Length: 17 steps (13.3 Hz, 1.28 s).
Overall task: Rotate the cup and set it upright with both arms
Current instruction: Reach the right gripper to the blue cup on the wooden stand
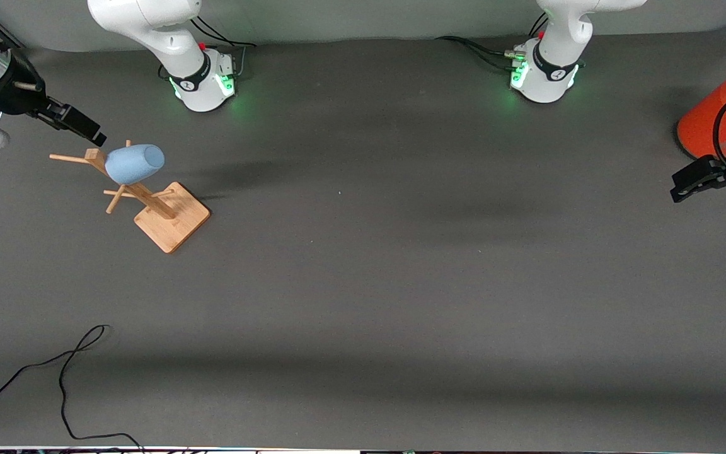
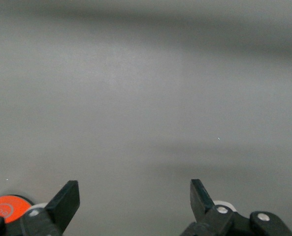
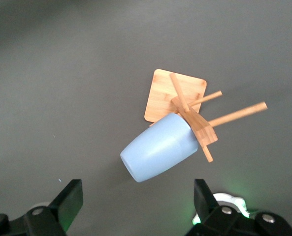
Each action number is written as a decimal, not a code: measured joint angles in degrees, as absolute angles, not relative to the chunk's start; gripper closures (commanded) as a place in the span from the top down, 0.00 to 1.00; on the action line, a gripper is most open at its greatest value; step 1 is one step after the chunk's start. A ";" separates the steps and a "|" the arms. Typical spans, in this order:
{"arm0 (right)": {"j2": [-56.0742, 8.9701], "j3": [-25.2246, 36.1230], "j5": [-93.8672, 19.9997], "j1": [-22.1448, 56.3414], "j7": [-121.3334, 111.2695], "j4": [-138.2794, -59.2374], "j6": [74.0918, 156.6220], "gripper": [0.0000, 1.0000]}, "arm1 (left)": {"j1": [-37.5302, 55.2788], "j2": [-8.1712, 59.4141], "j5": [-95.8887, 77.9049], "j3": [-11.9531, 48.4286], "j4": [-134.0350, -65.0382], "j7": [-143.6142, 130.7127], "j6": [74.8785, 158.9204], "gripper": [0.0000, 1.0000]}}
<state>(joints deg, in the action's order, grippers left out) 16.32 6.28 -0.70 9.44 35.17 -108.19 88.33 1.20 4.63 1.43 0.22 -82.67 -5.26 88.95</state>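
One small matte light-blue cup (image 1: 135, 163) hangs mouth-on on a peg of the wooden rack (image 1: 155, 205). Both fingers sets are spread empty: right gripper (image 3: 136, 199) just above the rack, left gripper (image 2: 135, 196) waiting well apart. Light, rigid, smooth; clamp across its mid-body.

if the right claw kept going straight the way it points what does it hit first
Probably the cup hung on the wooden rack: it lies between the open fingers of the right claw in the wrist view, though depth is hard to judge.
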 measured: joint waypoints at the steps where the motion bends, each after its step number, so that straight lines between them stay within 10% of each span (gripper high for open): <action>1: 16.18 7.58 -1.38 9.41 37.55 -108.54 88.69 1.00 | 1.20 4.63 1.43 0.24 -82.66 -5.26 88.95 1.00; 17: 15.58 11.46 -4.07 9.55 73.10 -122.45 102.49 1.00 | 1.20 4.63 1.43 0.33 -82.65 -5.26 88.95 1.00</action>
